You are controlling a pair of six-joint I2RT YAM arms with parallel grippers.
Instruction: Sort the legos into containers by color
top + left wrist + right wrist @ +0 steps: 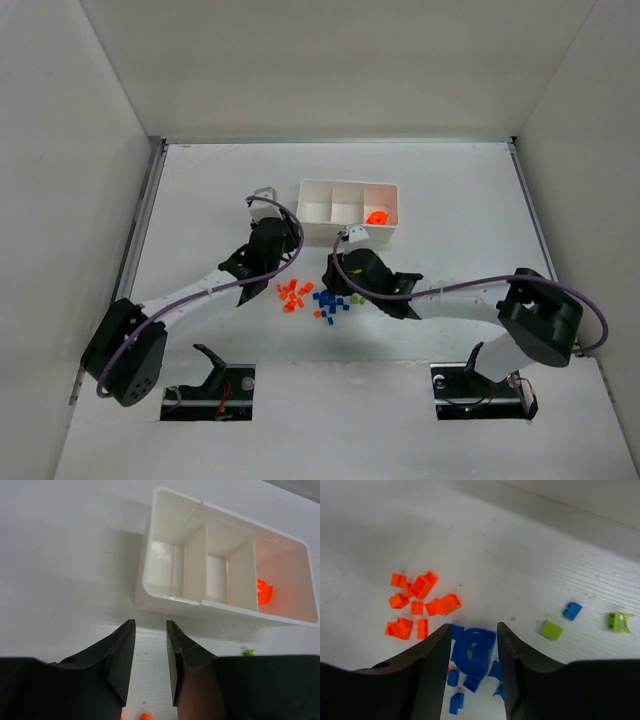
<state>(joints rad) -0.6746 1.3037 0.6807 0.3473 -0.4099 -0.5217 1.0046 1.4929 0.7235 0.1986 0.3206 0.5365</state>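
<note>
The white tray stands at the back middle, and its three containers lie side by side. One orange lego lies in the right compartment, also in the left wrist view; the other two show nothing inside. Loose legos lie on the table in front: an orange cluster, a blue cluster and a few green ones. My left gripper hovers just short of the tray's near wall, narrowly open and holding nothing. My right gripper is open over the blue pile, its jaws on either side of a curved blue lego.
Orange legos lie left of the right gripper; two green ones and a stray blue one lie to its right. White walls enclose the table on three sides. Both arm bases sit at the near edge.
</note>
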